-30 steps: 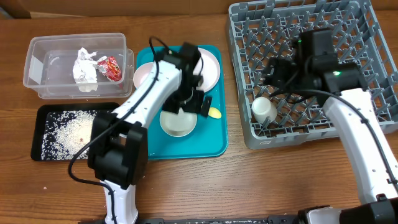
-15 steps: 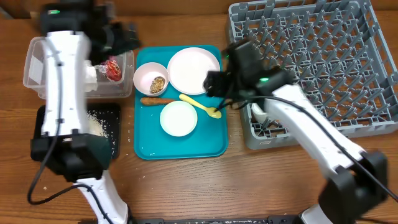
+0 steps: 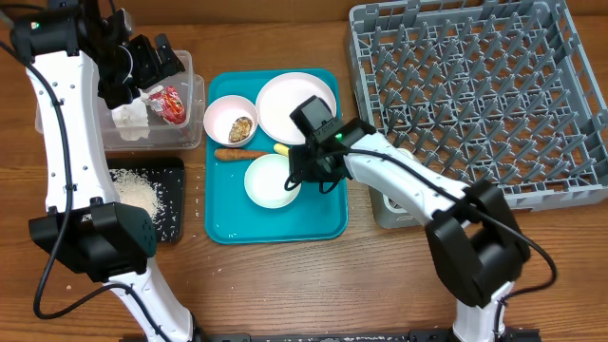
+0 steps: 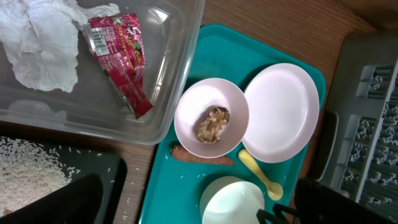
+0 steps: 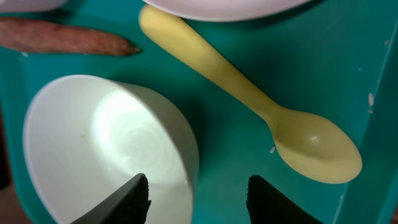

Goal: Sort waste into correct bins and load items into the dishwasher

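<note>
Straddling bowl (image 5: pixel 106 143) rim, right gripper (image 5: pixel 196 199) half open, likely for a rim pinch; left gripper (image 3: pixel 160 59) gapes empty over tub (image 3: pixel 57 104).

- We see a robot test bench: a teal tray (image 3: pixel 228 223) lies on a wooden table (image 3: pixel 285 285).
- Right of the tray stands a grey dish rack (image 3: pixel 570 142).
- A white robot arm (image 3: pixel 408 185) reaches over the tray.

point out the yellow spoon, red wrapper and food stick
yellow spoon (image 5: pixel 249 92): right wrist view, middle of the handle
red wrapper (image 4: pixel 118 59): left wrist view, its middle
food stick (image 4: pixel 200 157): left wrist view, mid-length
</note>
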Available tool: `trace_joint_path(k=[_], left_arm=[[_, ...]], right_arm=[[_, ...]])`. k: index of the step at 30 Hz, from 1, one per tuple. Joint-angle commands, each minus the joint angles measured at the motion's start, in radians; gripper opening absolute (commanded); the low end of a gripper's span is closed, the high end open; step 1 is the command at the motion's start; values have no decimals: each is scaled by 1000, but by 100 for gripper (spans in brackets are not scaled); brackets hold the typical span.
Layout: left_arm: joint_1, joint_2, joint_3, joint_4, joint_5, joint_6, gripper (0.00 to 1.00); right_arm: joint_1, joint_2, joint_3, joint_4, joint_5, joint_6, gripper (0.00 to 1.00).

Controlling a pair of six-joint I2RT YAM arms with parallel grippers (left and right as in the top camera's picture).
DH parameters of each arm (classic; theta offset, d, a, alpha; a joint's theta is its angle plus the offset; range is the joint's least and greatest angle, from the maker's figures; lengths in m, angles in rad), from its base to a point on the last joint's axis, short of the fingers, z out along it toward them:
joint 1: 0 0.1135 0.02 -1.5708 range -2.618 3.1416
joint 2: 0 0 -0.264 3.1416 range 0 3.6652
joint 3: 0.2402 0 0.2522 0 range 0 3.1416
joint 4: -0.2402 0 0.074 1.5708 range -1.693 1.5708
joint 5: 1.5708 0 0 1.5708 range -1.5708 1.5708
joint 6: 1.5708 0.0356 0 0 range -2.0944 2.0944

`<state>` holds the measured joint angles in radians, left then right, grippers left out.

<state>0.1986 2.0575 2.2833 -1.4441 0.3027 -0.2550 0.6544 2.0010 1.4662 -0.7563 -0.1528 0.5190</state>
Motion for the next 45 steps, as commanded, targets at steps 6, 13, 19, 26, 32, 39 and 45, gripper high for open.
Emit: trace_joint_path(k=[6,13,19,26,32,39,45], left_arm=[[-5,-11,9,1,-22,24,100],[-5,-11,9,1,-22,24,100],[-5,-11,9,1,-22,24,100],[-5,-11,9,1,-22,23,100],[-13,-11,9,1,-22,24,100],[-38,-11,9,5,-22,24,100],[-54,-11,9,22,-22,23,100]], right_arm=[[-2,36,20,23,-16,10,31],[-2,36,20,23,-18,10,4],[-11,10,28,6,-12,9,4],[-127,-165,187,-159,227,-2,4],[-245,-230,317,-176,683,-3,4],[-310,-144,314,76,1135,-178,4],[-321,2,314,356,1260,-492,4]])
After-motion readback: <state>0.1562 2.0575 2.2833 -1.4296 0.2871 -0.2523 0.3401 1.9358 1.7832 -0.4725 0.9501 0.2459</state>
